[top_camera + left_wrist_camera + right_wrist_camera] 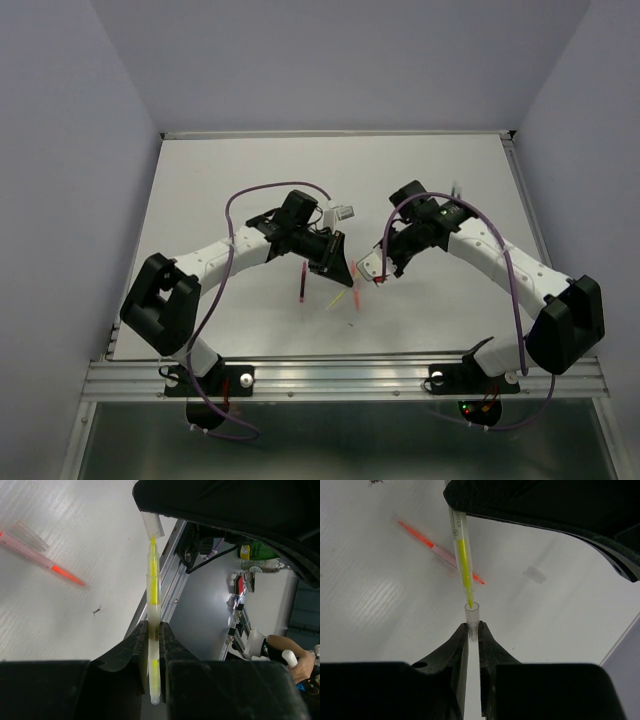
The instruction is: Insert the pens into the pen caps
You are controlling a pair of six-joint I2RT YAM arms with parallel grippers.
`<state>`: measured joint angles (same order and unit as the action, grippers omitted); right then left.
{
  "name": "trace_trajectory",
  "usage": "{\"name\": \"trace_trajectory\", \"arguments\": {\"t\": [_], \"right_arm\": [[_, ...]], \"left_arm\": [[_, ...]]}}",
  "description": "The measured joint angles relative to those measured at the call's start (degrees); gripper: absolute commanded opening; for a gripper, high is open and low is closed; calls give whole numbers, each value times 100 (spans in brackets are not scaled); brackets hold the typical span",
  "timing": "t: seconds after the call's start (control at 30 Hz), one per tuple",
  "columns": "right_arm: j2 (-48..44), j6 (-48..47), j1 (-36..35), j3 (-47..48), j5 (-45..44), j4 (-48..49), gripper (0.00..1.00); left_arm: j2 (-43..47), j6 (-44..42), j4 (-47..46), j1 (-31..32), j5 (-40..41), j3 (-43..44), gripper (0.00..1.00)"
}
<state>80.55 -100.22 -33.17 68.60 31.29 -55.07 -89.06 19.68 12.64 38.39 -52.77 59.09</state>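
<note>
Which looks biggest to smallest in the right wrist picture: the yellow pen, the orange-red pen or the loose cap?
1 and 2: orange-red pen and yellow pen look alike; the yellow is closer and partly hidden.
3: loose cap.

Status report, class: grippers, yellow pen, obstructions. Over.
Left gripper shut on yellow pen. Right gripper shut on pen cap. Tip at cap mouth. Nothing blocking.
</note>
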Motion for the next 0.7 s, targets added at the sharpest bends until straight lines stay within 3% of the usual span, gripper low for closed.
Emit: {"name": "trace_trajectory", "arguments": {"t": [0.7], "right_arm": [[179,175,-387,26,-494,24,1]], "left_arm": [[-332,74,361,0,57,391,0]]}}
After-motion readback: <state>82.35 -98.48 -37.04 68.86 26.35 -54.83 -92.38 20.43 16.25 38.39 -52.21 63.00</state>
